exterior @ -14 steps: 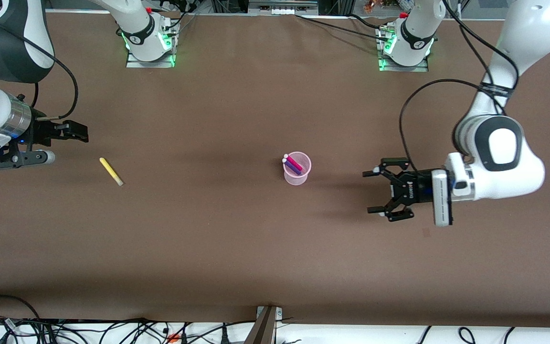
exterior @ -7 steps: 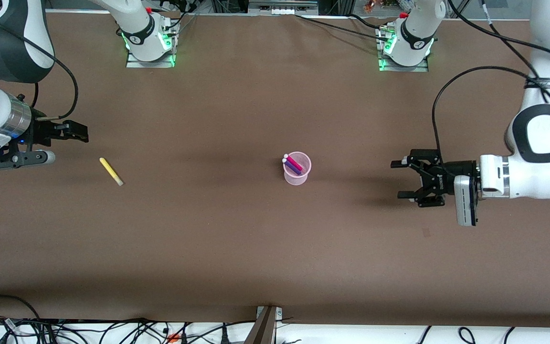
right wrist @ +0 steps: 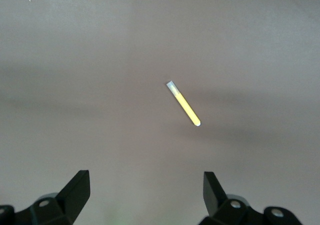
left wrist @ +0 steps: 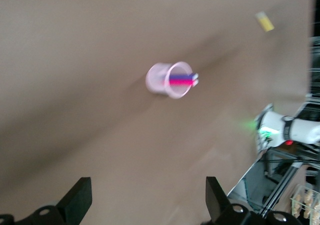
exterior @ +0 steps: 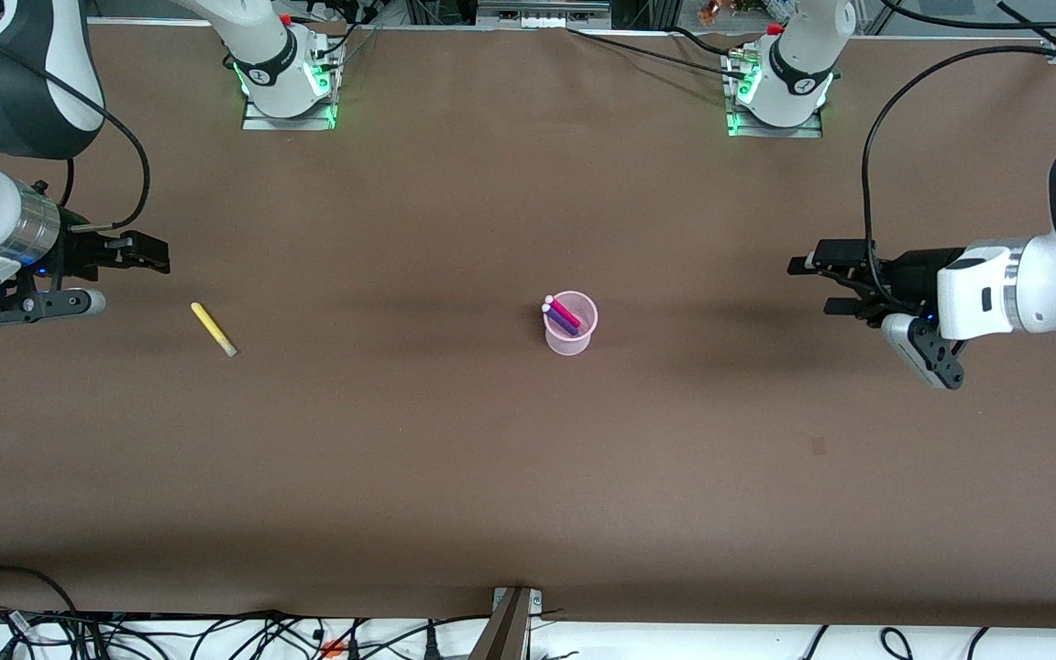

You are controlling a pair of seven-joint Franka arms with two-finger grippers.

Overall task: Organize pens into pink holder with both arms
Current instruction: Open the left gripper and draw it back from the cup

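The pink holder (exterior: 571, 324) stands upright mid-table with the magenta pen (exterior: 567, 312) and the dark purple pen (exterior: 562, 320) leaning in it. It also shows in the left wrist view (left wrist: 167, 80). The yellow pen (exterior: 213, 328) lies flat toward the right arm's end of the table, and shows in the right wrist view (right wrist: 183, 104). My right gripper (exterior: 159, 257) is open and empty, hovering beside the yellow pen; its jaws (right wrist: 146, 195) stand wide. My left gripper (exterior: 812, 286) is open and empty, well away from the holder toward the left arm's end; it also shows (left wrist: 148, 200). The light green pen is out of view.
The brown table (exterior: 455, 477) carries only the holder and the yellow pen. The two arm bases (exterior: 288, 78) (exterior: 775, 87) stand at the edge farthest from the camera. Cables (exterior: 216, 632) lie along the near edge.
My left gripper has drawn back from the holder toward the left arm's end of the table and turned, staying open. The right arm, holder and pens have not moved.
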